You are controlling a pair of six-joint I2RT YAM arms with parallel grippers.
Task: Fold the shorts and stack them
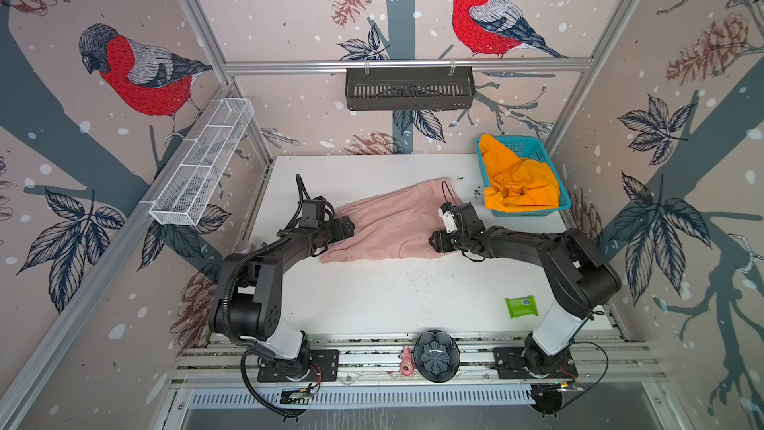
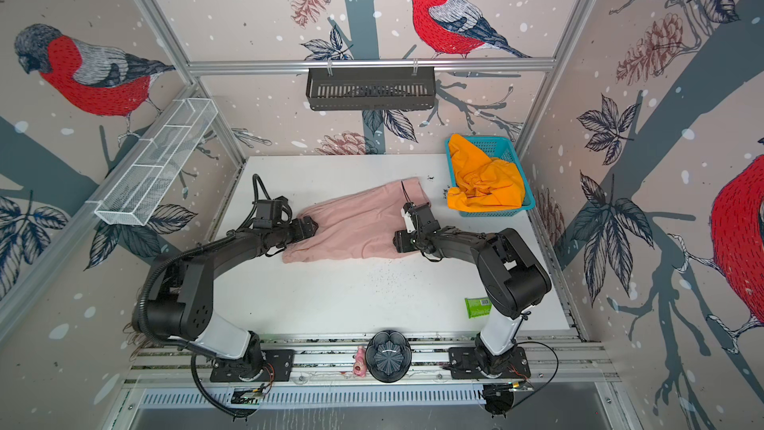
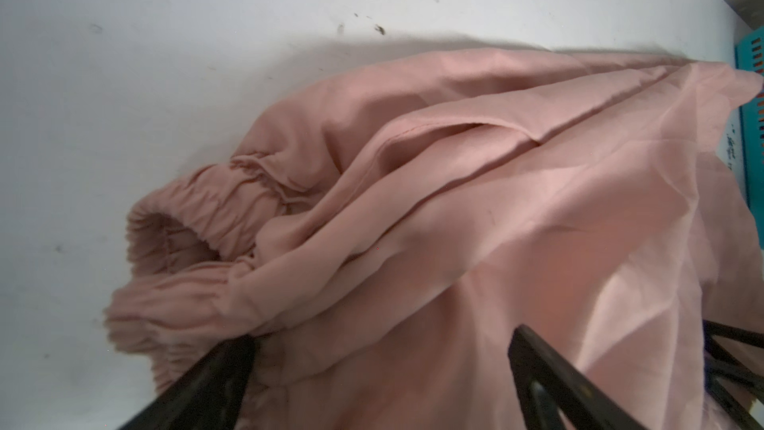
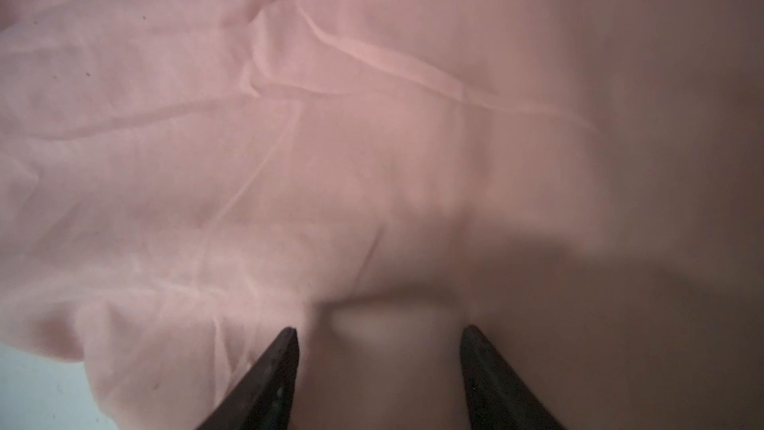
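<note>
On the white counter [image 1: 392, 295], the dusty pink thin-fabric shorts [image 1: 392, 221] lie spread out between both arms. They look rumpled and apparently unfolded, with the gathered waistband toward the left arm. Bright orange shorts [image 1: 516, 184] sit crumpled in the teal plastic basket [image 1: 537, 208] at the far right corner. Judging by that, the task is early: neither pair is folded and nothing is stacked. Left fingers [image 3: 215, 382] are spread wide astride the waistband end, one tip against the gathers, gripping nothing. Right fingers [image 4: 268, 378] stand parted on the pink cloth, with a soft bulge between them that does not look pinched.
</note>
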